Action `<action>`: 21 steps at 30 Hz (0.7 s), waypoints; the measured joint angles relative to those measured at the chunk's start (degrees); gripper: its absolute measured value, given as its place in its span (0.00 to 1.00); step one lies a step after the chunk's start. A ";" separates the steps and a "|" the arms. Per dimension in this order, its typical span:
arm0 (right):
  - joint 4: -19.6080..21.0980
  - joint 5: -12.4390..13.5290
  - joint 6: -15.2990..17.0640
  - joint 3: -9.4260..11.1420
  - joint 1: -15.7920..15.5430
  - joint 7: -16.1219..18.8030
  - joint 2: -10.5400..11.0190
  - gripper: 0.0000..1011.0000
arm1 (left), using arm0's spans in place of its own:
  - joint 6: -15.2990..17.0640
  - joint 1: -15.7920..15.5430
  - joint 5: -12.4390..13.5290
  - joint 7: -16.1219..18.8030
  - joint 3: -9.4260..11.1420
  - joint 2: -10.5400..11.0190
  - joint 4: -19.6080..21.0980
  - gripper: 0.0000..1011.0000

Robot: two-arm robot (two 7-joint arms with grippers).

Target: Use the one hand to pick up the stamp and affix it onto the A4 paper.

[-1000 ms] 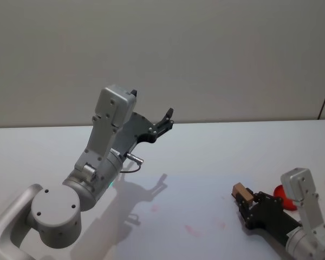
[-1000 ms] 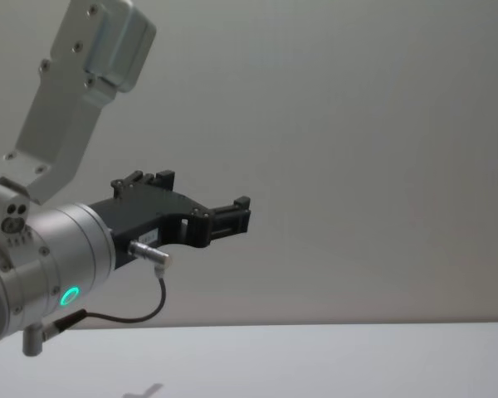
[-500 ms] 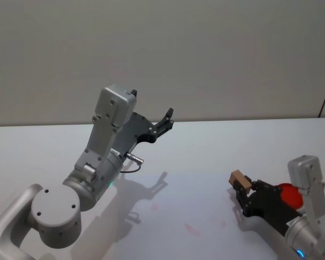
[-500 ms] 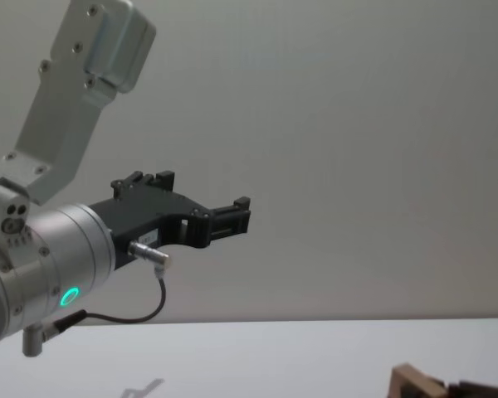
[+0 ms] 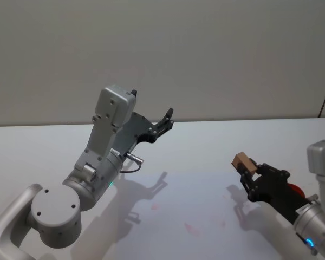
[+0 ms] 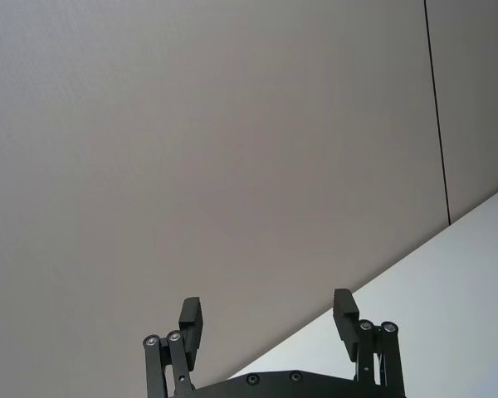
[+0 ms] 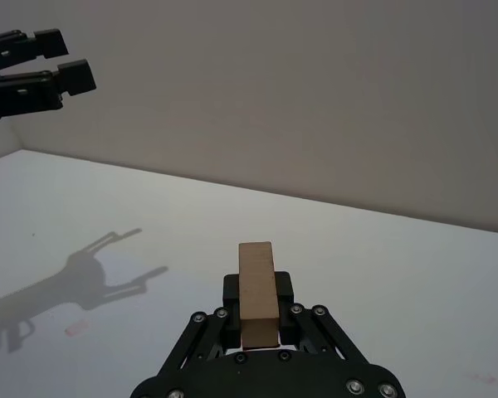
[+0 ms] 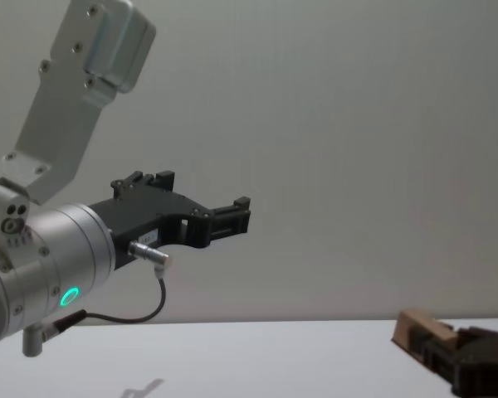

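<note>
A small wooden block stamp [image 5: 241, 161] is clamped in my right gripper [image 5: 248, 173], which is shut on it and held above the white table at the right. In the right wrist view the stamp [image 7: 258, 282] stands up between the black fingers [image 7: 285, 287]. The chest view shows the stamp [image 8: 419, 330] at the lower right, above the table's far edge. My left gripper [image 5: 165, 120] is raised high at the left, open and holding nothing, as the left wrist view [image 6: 267, 319] shows. I cannot make out the A4 paper against the white surface.
A red object [image 5: 296, 190] lies on the table, partly hidden behind the right gripper. Faint red marks [image 5: 192, 230] dot the white table [image 5: 206, 151] in front of me. A plain grey wall stands behind the table.
My right gripper has lifted the stamp up off the table; it has risen into the chest view. The left arm has not moved.
</note>
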State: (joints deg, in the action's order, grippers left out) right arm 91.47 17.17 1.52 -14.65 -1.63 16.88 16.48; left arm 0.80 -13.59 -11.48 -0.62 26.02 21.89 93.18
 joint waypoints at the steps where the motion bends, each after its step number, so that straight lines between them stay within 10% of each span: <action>1: 0.36 0.29 -0.23 0.33 -0.20 0.23 0.47 0.22 | 0.00 0.00 0.00 0.00 0.00 0.00 0.00 0.99; 21: 0.11 2.15 -5.00 5.42 -3.57 2.44 7.74 0.22 | 0.00 0.00 0.00 0.00 0.00 0.00 0.00 0.99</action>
State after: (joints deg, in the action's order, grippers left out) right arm 91.58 19.32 -3.48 -9.23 -5.20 19.31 24.22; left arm 0.79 -13.59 -11.48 -0.62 26.02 21.89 93.17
